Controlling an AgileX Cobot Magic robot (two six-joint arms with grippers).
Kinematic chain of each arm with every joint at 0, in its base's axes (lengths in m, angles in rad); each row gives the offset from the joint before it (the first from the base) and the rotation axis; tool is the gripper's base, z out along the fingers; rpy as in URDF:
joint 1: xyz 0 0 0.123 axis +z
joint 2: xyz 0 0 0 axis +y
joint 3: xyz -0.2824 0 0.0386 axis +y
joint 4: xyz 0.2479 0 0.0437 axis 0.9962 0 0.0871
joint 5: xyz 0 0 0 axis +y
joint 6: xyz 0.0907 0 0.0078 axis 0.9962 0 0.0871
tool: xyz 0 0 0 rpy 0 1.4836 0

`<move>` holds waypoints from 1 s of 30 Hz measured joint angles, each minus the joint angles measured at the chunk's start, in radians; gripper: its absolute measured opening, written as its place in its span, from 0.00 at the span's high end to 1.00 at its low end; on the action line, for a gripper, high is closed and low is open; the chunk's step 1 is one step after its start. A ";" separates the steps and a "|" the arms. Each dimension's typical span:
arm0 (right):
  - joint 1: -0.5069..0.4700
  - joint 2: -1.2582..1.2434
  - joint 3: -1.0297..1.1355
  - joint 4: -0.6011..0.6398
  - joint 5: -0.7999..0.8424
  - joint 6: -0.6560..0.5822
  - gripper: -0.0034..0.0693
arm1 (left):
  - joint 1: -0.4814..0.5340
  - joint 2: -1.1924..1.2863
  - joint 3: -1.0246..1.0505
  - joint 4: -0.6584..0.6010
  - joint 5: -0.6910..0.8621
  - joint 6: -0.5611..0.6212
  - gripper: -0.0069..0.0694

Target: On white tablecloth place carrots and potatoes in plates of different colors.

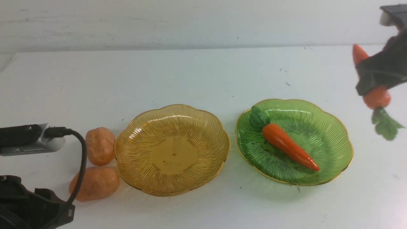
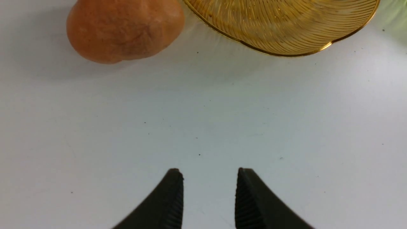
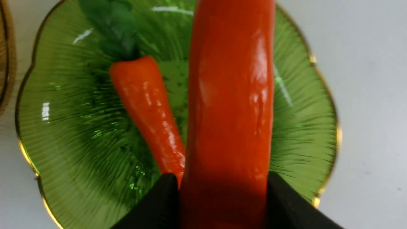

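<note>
Front view: nearest, at the left edge, is the left arm; its wrist view shows the left gripper (image 2: 208, 174) over bare cloth, jaws parted with nothing between them. Just beyond lie two lumpy orange-brown potatoes on the cloth, the near potato (image 1: 95, 183) and the far potato (image 1: 100, 145), close together and right beside the amber plate (image 1: 140, 133), which holds nothing. To its right the green plate (image 1: 321, 127) carries one carrot (image 1: 289, 146) lying on a diagonal, leafy top to the far left, pointed tip to the near right. Further right, lifted off the cloth, the right gripper (image 1: 378, 76) is clamped around the middle of the second carrot (image 1: 377, 97), its long axis steep: tip up, green leaves hanging below. Both carrots are glossy orange-red. The white tablecloth (image 1: 190, 73) is smooth with a few dark specks and runs back to a pale wall (image 1: 159, 22).
</note>
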 joint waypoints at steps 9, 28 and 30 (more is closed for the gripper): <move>0.143 0.118 0.002 -0.106 -0.045 0.007 0.37 | 0.000 0.000 0.000 0.000 -0.046 0.000 0.60; 0.117 -0.270 0.201 -0.101 -0.006 0.147 0.93 | 0.000 0.206 -0.196 0.099 -0.022 -0.070 0.24; 0.117 -0.374 0.279 -0.101 0.001 0.147 0.96 | 0.000 0.288 -0.197 0.102 -0.032 -0.100 0.21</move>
